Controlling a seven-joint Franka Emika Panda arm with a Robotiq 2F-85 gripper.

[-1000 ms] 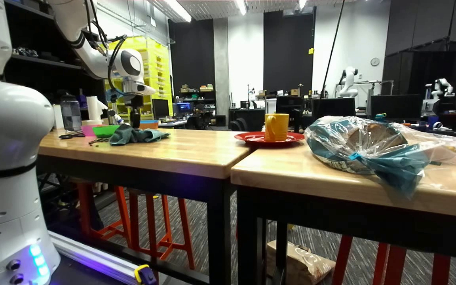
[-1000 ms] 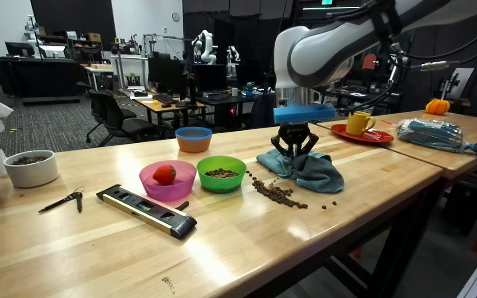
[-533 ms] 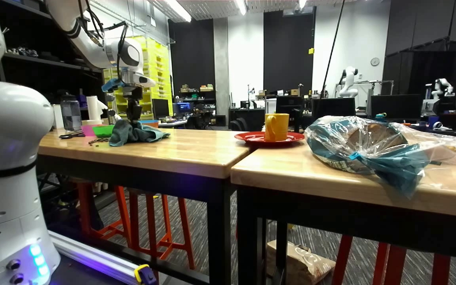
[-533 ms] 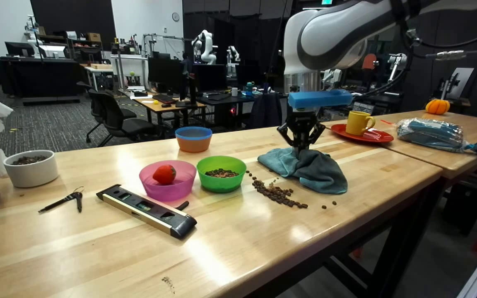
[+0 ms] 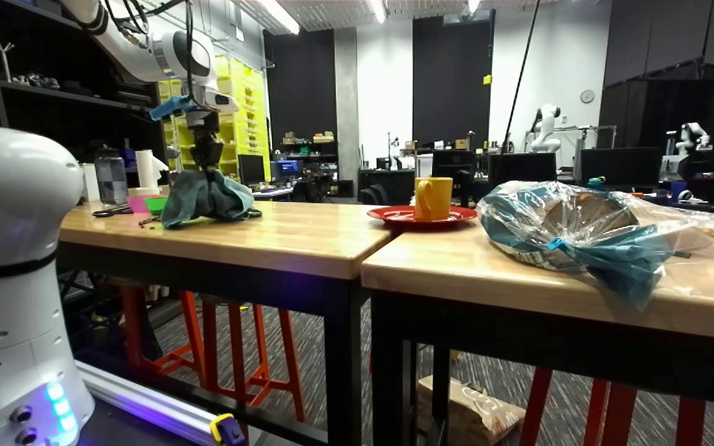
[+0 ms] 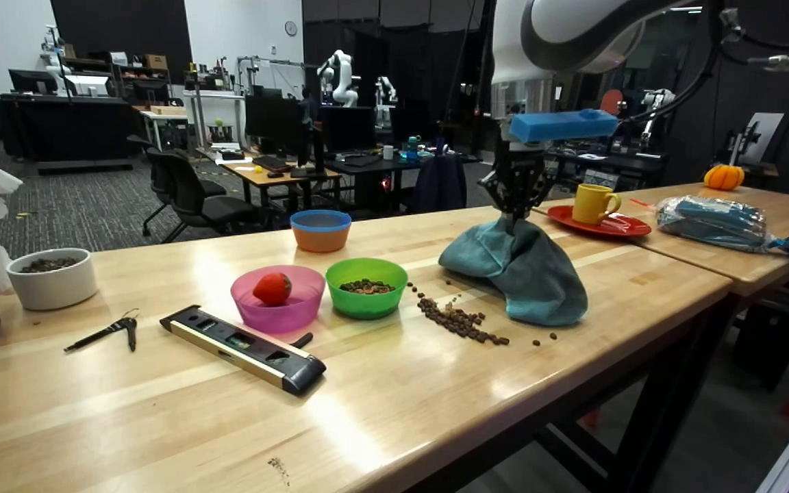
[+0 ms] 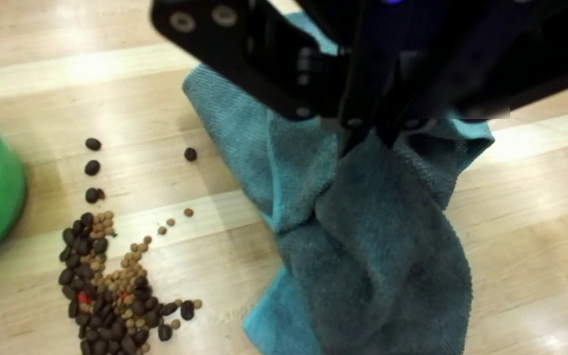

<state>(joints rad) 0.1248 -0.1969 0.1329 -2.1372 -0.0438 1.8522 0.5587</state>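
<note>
Clearly, the end effector (image 6: pixel 512 215) pinches a teal cloth (image 6: pixel 537 279), jaws nearly together.

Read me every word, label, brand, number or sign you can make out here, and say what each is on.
No text is legible.
Plastic bag: printing, too small and blurred.
Brown paper bag: pale marking, too blurred to read.
Wall clock: face too small for any numbers.
Blue-lit monitor: any text too small.
</note>
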